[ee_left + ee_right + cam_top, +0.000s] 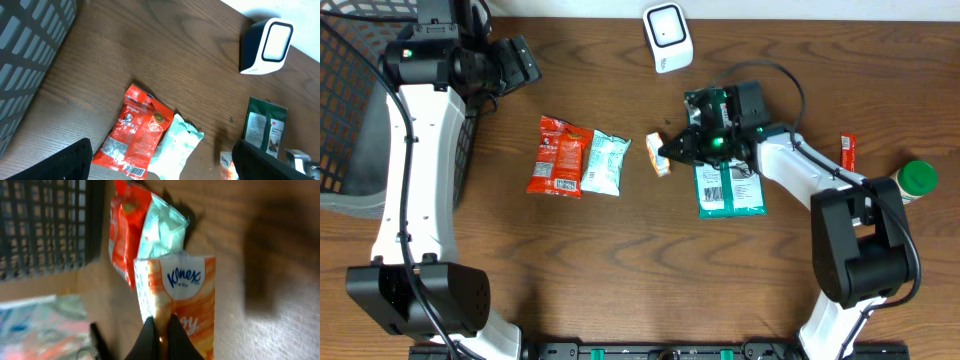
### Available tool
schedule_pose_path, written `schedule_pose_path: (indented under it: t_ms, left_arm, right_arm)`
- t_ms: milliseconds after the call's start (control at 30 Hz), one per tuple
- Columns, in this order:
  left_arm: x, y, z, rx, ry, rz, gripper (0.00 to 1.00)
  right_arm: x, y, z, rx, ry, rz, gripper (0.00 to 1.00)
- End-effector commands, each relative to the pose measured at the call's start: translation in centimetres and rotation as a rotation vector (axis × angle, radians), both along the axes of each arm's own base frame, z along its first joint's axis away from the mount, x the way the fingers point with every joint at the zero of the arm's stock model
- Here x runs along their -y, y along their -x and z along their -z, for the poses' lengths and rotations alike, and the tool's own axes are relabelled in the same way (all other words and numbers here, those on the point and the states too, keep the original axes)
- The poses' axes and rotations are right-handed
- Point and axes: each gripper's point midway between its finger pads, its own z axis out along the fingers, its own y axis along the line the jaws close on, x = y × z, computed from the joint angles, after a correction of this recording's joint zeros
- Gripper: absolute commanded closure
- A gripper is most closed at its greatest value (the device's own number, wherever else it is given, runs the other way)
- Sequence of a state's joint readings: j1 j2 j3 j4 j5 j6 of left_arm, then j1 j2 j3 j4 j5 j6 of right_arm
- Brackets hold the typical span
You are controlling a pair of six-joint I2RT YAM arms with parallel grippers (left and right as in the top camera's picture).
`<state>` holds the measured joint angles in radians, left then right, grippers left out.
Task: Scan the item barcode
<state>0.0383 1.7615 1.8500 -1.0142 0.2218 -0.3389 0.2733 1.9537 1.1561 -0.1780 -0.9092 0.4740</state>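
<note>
The item in hand is a small orange and white Kleenex tissue pack (658, 157) (182, 292) at the table's middle. My right gripper (672, 151) (161, 322) is shut on its near edge. Whether the pack rests on the wood or hangs just above it, I cannot tell. The white barcode scanner (667, 37) (267, 44) stands at the far edge, above and slightly right of the pack. My left gripper (520, 62) (162, 167) is open and holds nothing, high at the far left beside the basket.
A red snack packet (558, 155) (140, 132) and a pale green packet (607, 162) (177, 147) lie side by side left of centre. Green packs (728, 188) lie under the right arm. A dark mesh basket (350, 100) fills the left edge. A red stick (847, 153) and green-capped bottle (916, 180) sit right.
</note>
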Motion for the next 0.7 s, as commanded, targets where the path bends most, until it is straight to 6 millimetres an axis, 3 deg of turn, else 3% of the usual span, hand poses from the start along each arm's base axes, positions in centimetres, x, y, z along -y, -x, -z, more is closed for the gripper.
schedule_pose_path:
  t_ms: [0, 667]
  left_arm:
    - [-0.2, 0.0, -1.6, 0.041, -0.014, 0.005, 0.11]
    - [-0.2, 0.0, -1.6, 0.041, -0.014, 0.005, 0.10]
  right_arm:
    - [0.0, 1.3, 0.6, -0.085, -0.097, -0.015, 0.99]
    - [1.7, 1.3, 4.2, -0.061, 0.025, 0.059, 0.99]
